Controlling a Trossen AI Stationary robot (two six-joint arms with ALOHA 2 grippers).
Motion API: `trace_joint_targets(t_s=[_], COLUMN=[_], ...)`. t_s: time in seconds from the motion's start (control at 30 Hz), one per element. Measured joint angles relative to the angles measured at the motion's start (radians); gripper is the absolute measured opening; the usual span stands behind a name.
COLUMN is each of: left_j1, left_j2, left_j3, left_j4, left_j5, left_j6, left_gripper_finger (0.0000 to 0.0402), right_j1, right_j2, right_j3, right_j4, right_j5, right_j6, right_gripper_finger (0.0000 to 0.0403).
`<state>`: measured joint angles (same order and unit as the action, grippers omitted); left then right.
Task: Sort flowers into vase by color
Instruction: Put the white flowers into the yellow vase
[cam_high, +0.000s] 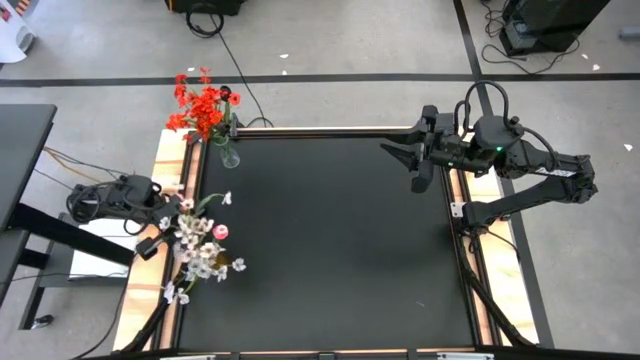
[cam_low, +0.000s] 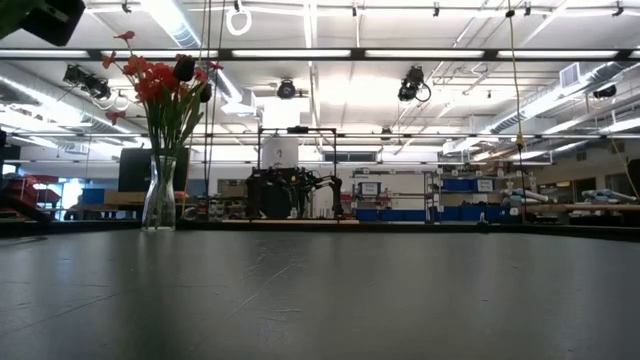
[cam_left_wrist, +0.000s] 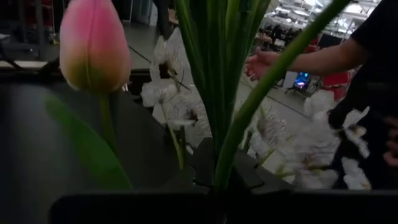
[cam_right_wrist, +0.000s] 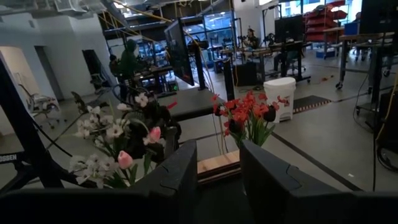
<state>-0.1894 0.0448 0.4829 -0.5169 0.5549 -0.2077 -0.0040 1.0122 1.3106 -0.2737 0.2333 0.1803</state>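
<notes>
Now | left gripper (cam_high: 158, 243) clamped on one stem among mixed flowers (cam_high: 197, 245) (white, pink) at desk (cam_high: 330, 240) edge | right gripper (cam_high: 398, 155) spread, empty | red flowers (cam_high: 203, 105) in vase (cam_high: 229, 153)

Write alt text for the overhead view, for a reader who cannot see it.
Seen from above, the left hand holds one stem at a bunch of white and pink flowers at the left edge of a black table. A glass vase of red flowers stands at the far left corner, and the right hand waits empty over the far right edge.
</notes>
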Motion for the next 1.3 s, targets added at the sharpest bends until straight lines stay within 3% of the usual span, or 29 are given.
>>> trace_joint_targets(t_s=[0.4,0.77,0.93,1.1,1.3], left_j1=[0.0,0.0,0.0,0.0,0.0], left_j2=[0.0,0.0,0.0,0.0,0.0], left_j3=[-0.002,-0.002,-0.002,0.009,0.059], left_j4=[0.007,0.006,0.01,0.008,0.006], left_j5=[0.0,0.008,0.008,0.008,0.007], left_j6=[0.02,-0.026,-0.123,-0.233,-0.277], left_gripper_finger=[0.0031,0.0199,0.0246,0.0251,0.023], right_j1=[0.0,0.0,0.0,0.0,0.0], right_j2=[0.0,0.0,0.0,0.0,0.0], right_j3=[0.0,0.0,0.0,0.0,0.0], right_j4=[0.0,0.0,0.0,0.0,0.0], right_j5=[0.0,0.0,0.0,0.0,0.0], right_j6=[0.0,0.0,0.0,0.0,0.0], right_gripper_finger=[0.013,0.013,0.013,0.013,0.013])
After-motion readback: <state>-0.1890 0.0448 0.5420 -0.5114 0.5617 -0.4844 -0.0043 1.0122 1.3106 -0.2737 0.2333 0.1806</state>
